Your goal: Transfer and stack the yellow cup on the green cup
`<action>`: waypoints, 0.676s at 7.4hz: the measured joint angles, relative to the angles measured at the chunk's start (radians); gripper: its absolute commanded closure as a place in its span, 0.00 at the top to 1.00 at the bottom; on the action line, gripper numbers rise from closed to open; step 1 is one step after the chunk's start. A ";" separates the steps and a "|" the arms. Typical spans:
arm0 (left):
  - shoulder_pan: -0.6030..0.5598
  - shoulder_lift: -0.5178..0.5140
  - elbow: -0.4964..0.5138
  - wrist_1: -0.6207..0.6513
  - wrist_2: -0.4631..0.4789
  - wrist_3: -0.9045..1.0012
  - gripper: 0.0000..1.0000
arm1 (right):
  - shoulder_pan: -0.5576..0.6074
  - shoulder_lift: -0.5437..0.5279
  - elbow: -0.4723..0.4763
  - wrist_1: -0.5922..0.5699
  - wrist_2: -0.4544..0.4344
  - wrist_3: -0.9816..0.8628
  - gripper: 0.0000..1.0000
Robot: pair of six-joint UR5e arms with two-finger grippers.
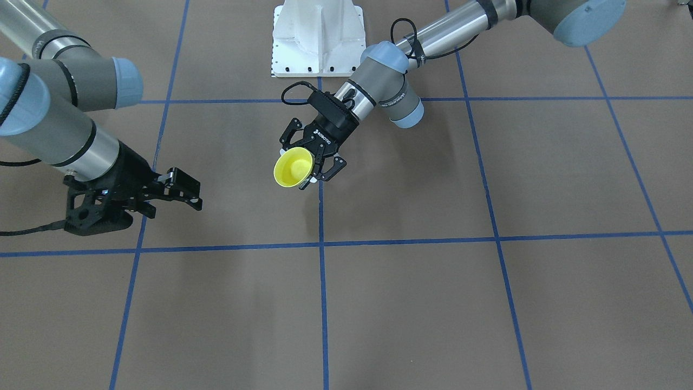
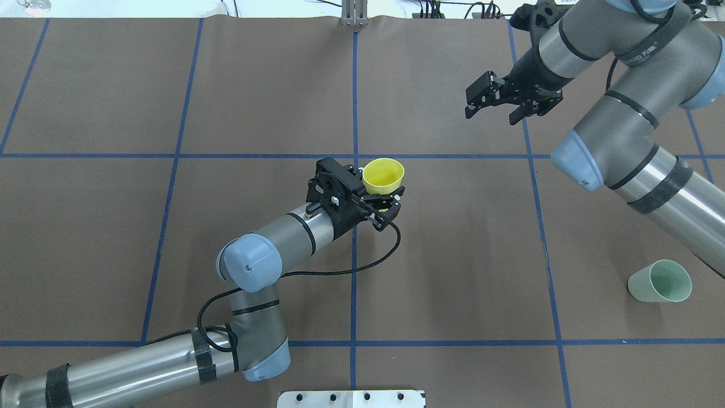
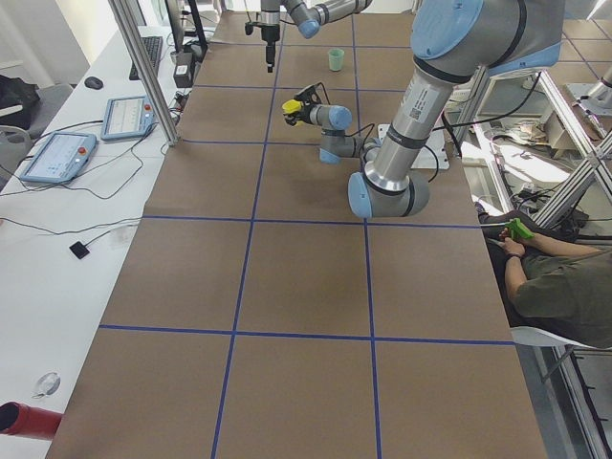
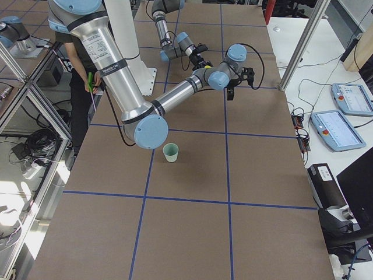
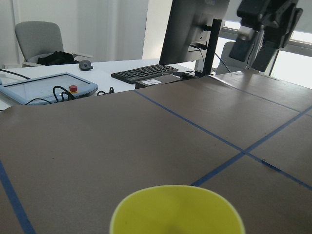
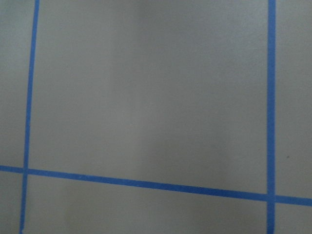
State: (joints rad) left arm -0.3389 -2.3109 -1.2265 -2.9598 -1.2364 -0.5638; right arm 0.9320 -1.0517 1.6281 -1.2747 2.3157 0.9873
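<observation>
My left gripper (image 2: pixel 380 192) is shut on the yellow cup (image 2: pixel 383 175) and holds it above the middle of the table, its mouth up and tilted. The cup also shows in the front view (image 1: pixel 293 167) and low in the left wrist view (image 5: pixel 176 212). The green cup (image 2: pixel 660 281) stands upright on the table at my near right, also in the right side view (image 4: pixel 171 152), far from both grippers. My right gripper (image 2: pixel 498 110) is open and empty, hovering over the far right of the table, away from the yellow cup.
The brown table cover (image 2: pixel 453 255) carries a grid of blue tape lines. The robot's white base plate (image 1: pixel 318 38) sits at the near middle edge. Monitors, a keyboard and pendants stand beyond the table's far edge (image 5: pixel 146 73). A seated person (image 3: pixel 555 277) shows beside the table.
</observation>
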 measured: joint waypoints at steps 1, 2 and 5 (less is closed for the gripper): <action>0.013 -0.001 -0.002 -0.016 0.000 0.003 0.53 | -0.039 -0.002 0.009 0.060 0.002 0.027 1.00; 0.034 -0.001 -0.002 -0.037 -0.001 0.004 0.54 | -0.070 -0.008 0.028 0.105 0.004 0.048 1.00; 0.098 -0.006 -0.006 -0.055 0.000 0.005 0.59 | -0.131 -0.024 0.097 0.135 0.015 0.083 0.99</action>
State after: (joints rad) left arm -0.2411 -2.3172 -1.2327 -3.0149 -1.2360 -0.5591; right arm 0.8008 -1.0752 1.7249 -1.1393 2.3305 1.0705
